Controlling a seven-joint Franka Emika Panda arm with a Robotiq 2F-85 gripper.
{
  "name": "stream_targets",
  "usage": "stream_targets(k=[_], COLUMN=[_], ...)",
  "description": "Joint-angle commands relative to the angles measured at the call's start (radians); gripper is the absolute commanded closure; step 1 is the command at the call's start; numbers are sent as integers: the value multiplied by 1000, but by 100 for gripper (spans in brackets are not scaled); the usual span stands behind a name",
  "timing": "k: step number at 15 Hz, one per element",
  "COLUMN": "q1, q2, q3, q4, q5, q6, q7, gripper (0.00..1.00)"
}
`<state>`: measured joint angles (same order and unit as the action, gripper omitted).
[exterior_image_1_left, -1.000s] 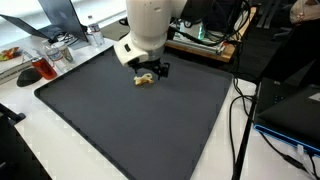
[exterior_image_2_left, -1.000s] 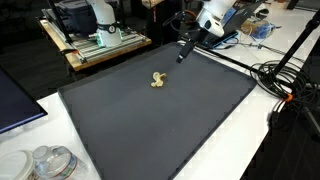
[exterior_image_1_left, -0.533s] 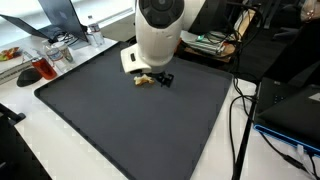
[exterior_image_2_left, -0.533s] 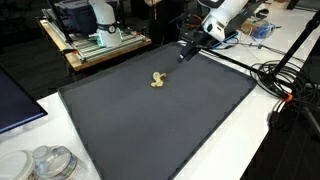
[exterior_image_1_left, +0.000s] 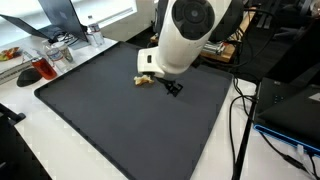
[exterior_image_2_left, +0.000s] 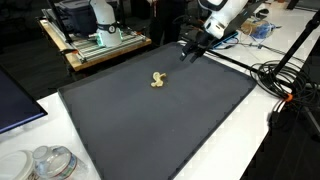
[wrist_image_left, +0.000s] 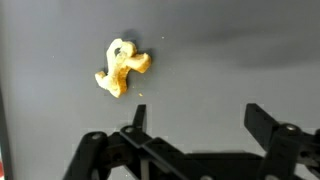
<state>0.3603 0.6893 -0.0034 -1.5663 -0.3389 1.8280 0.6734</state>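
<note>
Toward the far edge of the counter (exterior_image_1_left: 120, 130) in an exterior view, the robot's bulky white wrist at most clips the top edge of the yellowish piece (exterior_image_1_left: 146, 81), leaving most of it showing. The dark claw (exterior_image_1_left: 174, 89) pokes out from under the wrist just beside it, too small and shadowed to judge its opening. Clutter past the counter's far corner is blurred, and nothing on it can be read.

Seen from across the counter (exterior_image_2_left: 150, 130) in an exterior view, the yellowish piece (exterior_image_2_left: 157, 80) lies fully exposed, nearer the far edge than the near one. Its curled shape is hard to identify. The claw (exterior_image_2_left: 191, 50) hangs over the far edge, apart from it, and the arm is cut off at the frame's top.

From the wrist view, the claw (wrist_image_left: 196, 125) stands wide open and empty, its fingers (wrist_image_left: 137, 118) cropped at the bottom. The yellowish piece (wrist_image_left: 121, 67) lies clear of them on the counter (wrist_image_left: 230, 50).
</note>
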Motion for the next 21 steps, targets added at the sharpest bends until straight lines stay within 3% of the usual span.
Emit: stream_targets(k=[1,7,13,17,21], q1=[54,96,52,2,-88], q2=[-52,-149,-312,-408,-506], q3=[-23,-33,-24,-21,-16], q4=[-97,-301,-584,-724,-841], q5=[-61,-185,-298,-382,-420], q6=[77,215,444,569,715], q7=[147,413,605,663,599], gripper=[0,0,0,0,0])
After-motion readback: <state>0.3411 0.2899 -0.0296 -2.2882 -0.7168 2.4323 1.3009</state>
